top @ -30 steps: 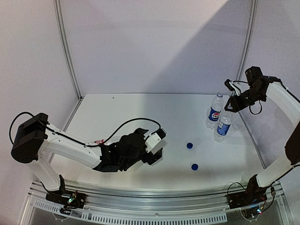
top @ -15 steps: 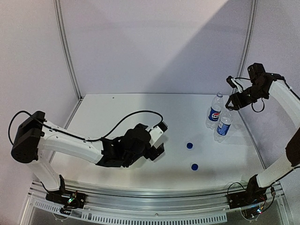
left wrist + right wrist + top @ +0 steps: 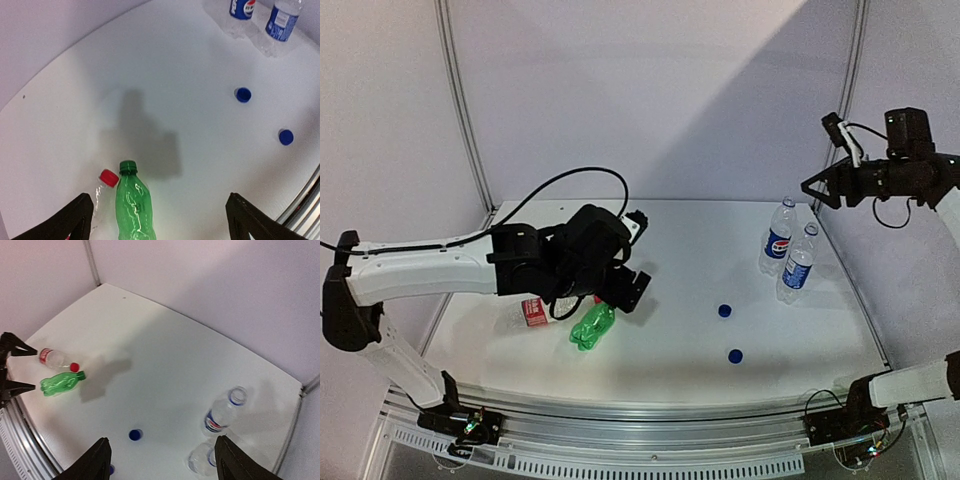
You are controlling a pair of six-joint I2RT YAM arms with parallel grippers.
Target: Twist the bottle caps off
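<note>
Two bottles (image 3: 798, 268) near right table (image 3: 700, 235) edge

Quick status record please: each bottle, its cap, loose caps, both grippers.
green bottle: lying down, near left, green cap on
red-label bottle: lying beside it, red cap on
Pepsi bottle: upright, far right, uncapped
blue-label bottle: upright beside it, uncapped
blue caps: two, loose on the table
left gripper: open, empty, above the lying bottles
right gripper: open, empty, raised high
</note>
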